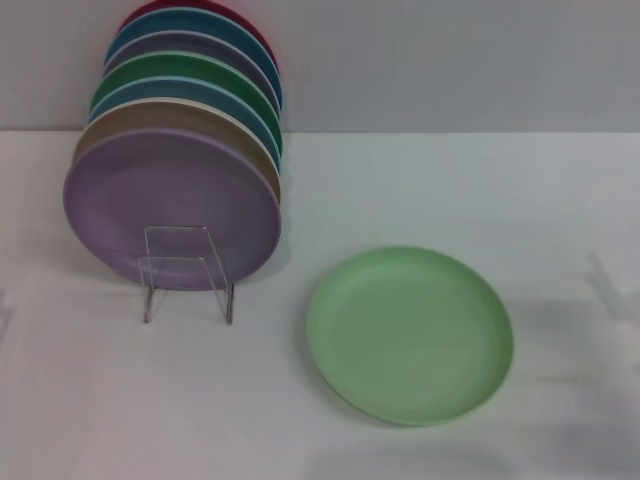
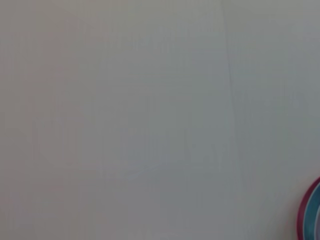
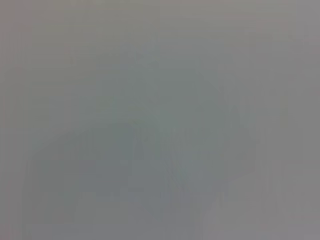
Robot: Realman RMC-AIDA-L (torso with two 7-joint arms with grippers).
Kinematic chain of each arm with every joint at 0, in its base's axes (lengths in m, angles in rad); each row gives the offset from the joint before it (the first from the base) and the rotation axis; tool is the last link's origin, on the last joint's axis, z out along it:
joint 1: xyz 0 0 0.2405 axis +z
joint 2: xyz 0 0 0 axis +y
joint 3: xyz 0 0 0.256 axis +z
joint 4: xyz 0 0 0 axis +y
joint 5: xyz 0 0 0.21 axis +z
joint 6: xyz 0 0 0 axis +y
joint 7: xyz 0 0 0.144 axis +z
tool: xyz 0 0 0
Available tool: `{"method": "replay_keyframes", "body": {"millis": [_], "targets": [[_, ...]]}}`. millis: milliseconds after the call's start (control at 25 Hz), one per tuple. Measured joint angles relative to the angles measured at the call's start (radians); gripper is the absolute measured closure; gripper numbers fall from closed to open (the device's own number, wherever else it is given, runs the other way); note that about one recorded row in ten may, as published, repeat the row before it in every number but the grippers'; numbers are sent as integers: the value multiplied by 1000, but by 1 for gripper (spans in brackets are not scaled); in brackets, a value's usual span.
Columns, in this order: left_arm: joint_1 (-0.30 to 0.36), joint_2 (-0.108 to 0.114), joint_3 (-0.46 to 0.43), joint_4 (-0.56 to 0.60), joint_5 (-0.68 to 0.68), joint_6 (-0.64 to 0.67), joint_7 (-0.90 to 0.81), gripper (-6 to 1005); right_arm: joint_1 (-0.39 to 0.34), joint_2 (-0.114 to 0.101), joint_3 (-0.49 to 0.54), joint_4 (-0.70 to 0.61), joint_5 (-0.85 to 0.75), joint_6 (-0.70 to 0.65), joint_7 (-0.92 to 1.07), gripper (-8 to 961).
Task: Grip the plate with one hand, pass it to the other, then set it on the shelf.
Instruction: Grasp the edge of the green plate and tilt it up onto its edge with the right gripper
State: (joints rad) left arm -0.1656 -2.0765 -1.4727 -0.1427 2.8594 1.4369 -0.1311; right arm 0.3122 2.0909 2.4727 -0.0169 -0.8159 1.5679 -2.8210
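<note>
The pale mint-green plate (image 1: pixel 410 335) lies flat on the white table, right of centre and near the front. The clear plate stand (image 1: pixel 186 272) is at the left, with several coloured plates leaning upright in it; a lavender-purple plate (image 1: pixel 170 205) is the front one. Neither gripper shows in any view. The left wrist view shows only a plain pale surface and a sliver of the red and blue plate rims (image 2: pixel 311 212) at its edge. The right wrist view shows only a plain grey surface.
The row of upright plates (image 1: pixel 190 95) runs back from the stand toward the grey wall (image 1: pixel 450 60). The white table (image 1: pixel 450 190) stretches across the view.
</note>
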Motion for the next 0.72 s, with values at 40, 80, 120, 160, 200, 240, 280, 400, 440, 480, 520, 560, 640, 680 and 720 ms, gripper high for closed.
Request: {"method": "replay_keyframes", "body": {"millis": [40, 80, 120, 160, 200, 240, 280, 400, 440, 480, 520, 560, 640, 680, 720], "targets": [[0, 0, 0, 0, 0, 2, 0, 140, 0, 0, 1, 0, 0, 4, 6, 118], [-1, 0, 0, 0, -1, 4, 0, 140, 1, 0, 1, 0, 0, 8, 15, 118], [-2, 1, 0, 0, -1, 6, 0, 140, 2, 0, 1, 0, 0, 10, 23, 118], [-3, 1, 0, 0, -1, 7, 0, 140, 3, -1, -3, 2, 0, 13, 45, 118], [-4, 1, 0, 0, -1, 7, 0, 140, 3, -1, -3, 2, 0, 13, 45, 118], [-5, 1, 0, 0, -1, 7, -1, 140, 4, -2, -6, 4, -1, 19, 59, 118], [-5, 1, 0, 0, -1, 7, -1, 140, 5, -3, -8, 6, -4, 27, 70, 118], [-5, 1, 1, 0, -2, 11, -1, 140, 14, -8, -33, 61, -37, 61, 180, 118], [-5, 1, 1, 0, -1, 11, -1, 140, 17, -9, -47, 102, -53, 52, 233, 119], [-5, 1, 1, 0, 0, 12, -1, 140, 21, -9, -63, 150, -74, 35, 293, 119], [-5, 1, 1, 2, 2, 12, -2, 140, 25, -9, -84, 208, -99, -3, 362, 119], [-6, 1, 2, 3, 3, 12, -2, 140, 34, -7, -145, 337, -154, -104, 508, 119], [-7, 0, 2, 3, 3, 11, -2, 140, 36, -7, -183, 399, -175, -153, 580, 119], [-7, 0, 2, 2, 3, 11, -2, 140, 36, -7, -232, 474, -201, -215, 671, 119], [-7, -1, 3, 1, 4, 11, -3, 140, 33, -8, -277, 539, -221, -268, 747, 119]]}}
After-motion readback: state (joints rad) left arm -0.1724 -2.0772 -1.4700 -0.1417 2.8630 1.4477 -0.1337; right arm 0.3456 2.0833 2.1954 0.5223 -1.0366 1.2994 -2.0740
